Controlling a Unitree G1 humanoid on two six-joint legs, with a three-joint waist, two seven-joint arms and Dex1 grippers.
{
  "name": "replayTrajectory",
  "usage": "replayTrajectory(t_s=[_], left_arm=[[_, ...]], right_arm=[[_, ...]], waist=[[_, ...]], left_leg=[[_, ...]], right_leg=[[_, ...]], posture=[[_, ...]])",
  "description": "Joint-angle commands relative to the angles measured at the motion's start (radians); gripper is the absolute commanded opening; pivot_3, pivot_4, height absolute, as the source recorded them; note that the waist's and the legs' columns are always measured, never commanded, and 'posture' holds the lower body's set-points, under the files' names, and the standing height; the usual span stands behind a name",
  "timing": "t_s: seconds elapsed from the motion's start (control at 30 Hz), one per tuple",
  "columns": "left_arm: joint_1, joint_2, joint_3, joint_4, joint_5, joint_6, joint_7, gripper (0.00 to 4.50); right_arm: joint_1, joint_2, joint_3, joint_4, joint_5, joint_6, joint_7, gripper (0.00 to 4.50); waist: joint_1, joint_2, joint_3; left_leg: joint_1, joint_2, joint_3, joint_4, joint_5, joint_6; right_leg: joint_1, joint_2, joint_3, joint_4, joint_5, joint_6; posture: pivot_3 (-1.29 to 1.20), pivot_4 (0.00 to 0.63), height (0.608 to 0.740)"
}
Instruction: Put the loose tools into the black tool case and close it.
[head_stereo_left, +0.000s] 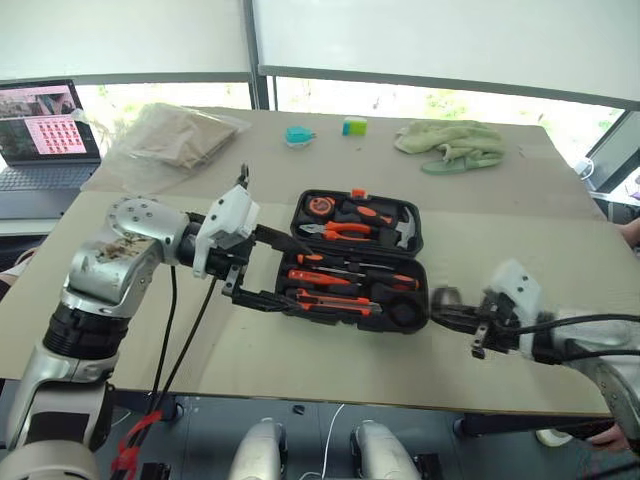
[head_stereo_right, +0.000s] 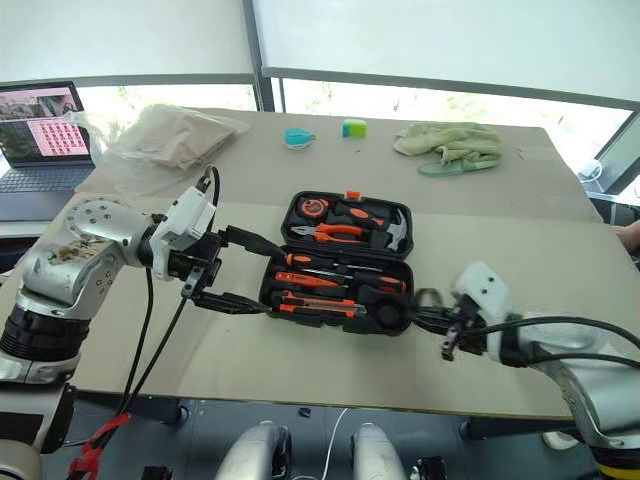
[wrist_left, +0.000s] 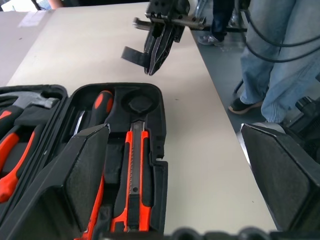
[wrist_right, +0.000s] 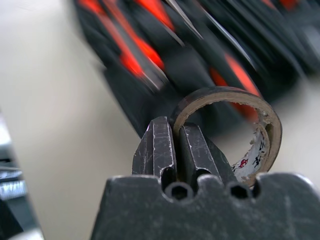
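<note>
The black tool case (head_stereo_left: 424, 292) lies open in the middle of the table. Its near half holds screwdrivers (head_stereo_left: 345, 270) and an orange-black utility knife (head_stereo_left: 335, 304); a round slot (wrist_left: 141, 102) there is empty. My left gripper (head_stereo_left: 298, 270) is open at the case's left end, one finger (wrist_left: 85, 175) over the case and the other finger (wrist_left: 280, 175) off its near edge. My right gripper (head_stereo_left: 441, 316) hovers just right of the case, shut on the wall of the small dark tape roll (wrist_right: 260, 145), which stands on edge above the table.
The far half of the case holds pliers (head_stereo_left: 345, 232), a hammer (head_stereo_left: 405, 228) and a tape measure (head_stereo_left: 320, 205). At the back lie a plastic bag (head_stereo_left: 175, 135), a green cloth (head_stereo_left: 450, 142) and a laptop (head_stereo_left: 45, 135). A person's legs (wrist_left: 280, 50) stand beyond the table's right edge.
</note>
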Motion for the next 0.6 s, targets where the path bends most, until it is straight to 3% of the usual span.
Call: replayTrajectory(t_s=[0.03,0.23,0.6], left_arm=[[-0.005,0.006,0.011,-0.033,-0.006,-0.001,0.012,4.5],[0.002,0.014,0.015,-0.047,-0.005,0.006,0.029,4.5],[-0.005,0.009,0.009,-0.012,0.008,-0.011,0.039,4.5]], right_arm=[[-0.074,0.018,0.092,0.045,-0.055,0.022,-0.024,0.03],[-0.115,-0.021,0.194,0.148,-0.173,-0.019,-0.004,0.03],[-0.109,-0.055,0.157,0.06,-0.128,0.022,0.044,3.8]], waist=[[0.006,0.0,0.0],[0.015,0.0,0.0],[0.014,0.0,0.0]], left_leg=[[0.0,0.0,0.0,0.0,0.0,0.0],[-0.003,-0.002,0.002,0.001,0.0,0.0],[-0.003,-0.001,0.002,0.0,0.0,0.0]], right_leg=[[0.0,0.0,0.0,0.0,0.0,0.0],[-0.002,-0.002,0.0,-0.001,0.0,0.001],[-0.003,-0.001,0.0,0.0,0.0,0.0]], posture=[[0.0,0.15,0.74],[0.0,0.15,0.74],[0.0,0.15,0.74]])
